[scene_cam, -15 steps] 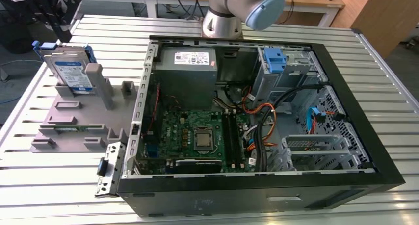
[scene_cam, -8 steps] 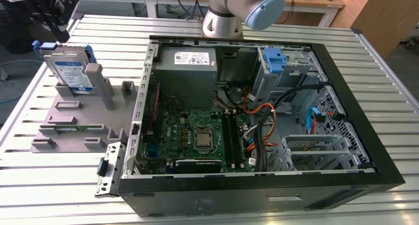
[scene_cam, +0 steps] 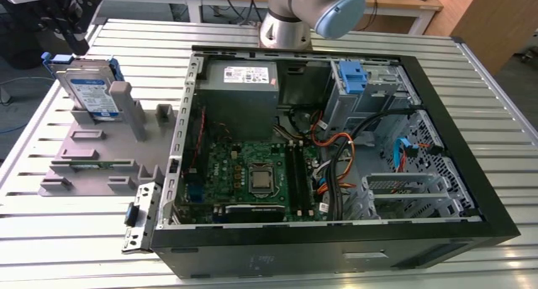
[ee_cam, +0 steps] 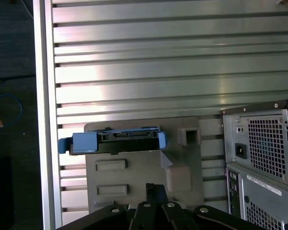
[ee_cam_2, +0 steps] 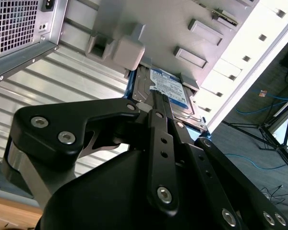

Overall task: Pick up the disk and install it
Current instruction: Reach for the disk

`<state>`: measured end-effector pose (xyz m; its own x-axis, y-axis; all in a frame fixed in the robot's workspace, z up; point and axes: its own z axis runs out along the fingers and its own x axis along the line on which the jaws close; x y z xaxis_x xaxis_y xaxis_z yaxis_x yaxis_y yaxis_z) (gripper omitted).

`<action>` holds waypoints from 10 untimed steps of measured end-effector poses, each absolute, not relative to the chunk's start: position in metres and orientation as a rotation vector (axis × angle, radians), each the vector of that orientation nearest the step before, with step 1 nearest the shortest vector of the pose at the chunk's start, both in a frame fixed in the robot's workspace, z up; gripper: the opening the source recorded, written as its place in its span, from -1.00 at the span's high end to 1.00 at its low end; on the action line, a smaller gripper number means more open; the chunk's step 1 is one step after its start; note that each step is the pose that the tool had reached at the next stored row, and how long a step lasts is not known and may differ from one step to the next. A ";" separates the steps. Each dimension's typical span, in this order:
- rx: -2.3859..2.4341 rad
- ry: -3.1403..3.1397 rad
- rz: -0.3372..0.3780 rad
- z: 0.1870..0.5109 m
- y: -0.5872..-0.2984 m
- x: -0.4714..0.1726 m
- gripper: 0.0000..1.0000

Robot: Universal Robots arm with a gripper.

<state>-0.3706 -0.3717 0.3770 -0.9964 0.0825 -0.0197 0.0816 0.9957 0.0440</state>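
For the disk [scene_cam: 88, 90]: stands on its edge in a slot of the grey holder [scene_cam: 92, 157]. Sits on the counter [scene_cam: 67, 238], at the exterior view's left of the open computer case [scene_cam: 294, 254]. Shows a white-and-blue label and blue rails. Not yet picked up.

For the hand [scene_cam: 74, 40]: hangs close above the disk, not touching it. In the first wrist view, looks closed, fingertips [ee_cam: 151, 188] together, with nothing held.

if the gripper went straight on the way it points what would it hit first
Probably the disk, standing on edge in the grey holder; the gripper points at its upper edge, though depth is unclear.
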 end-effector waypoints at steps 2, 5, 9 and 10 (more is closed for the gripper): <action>0.128 3.117 0.067 0.377 -0.372 -0.371 0.79; 0.128 3.117 0.067 0.377 -0.372 -0.371 0.79; 0.128 3.116 0.068 0.376 -0.372 -0.371 0.79; 0.128 3.117 0.067 0.376 -0.372 -0.372 0.79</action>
<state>-0.3720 -0.3716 0.3760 -0.9964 0.0826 -0.0198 0.0817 0.9957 0.0441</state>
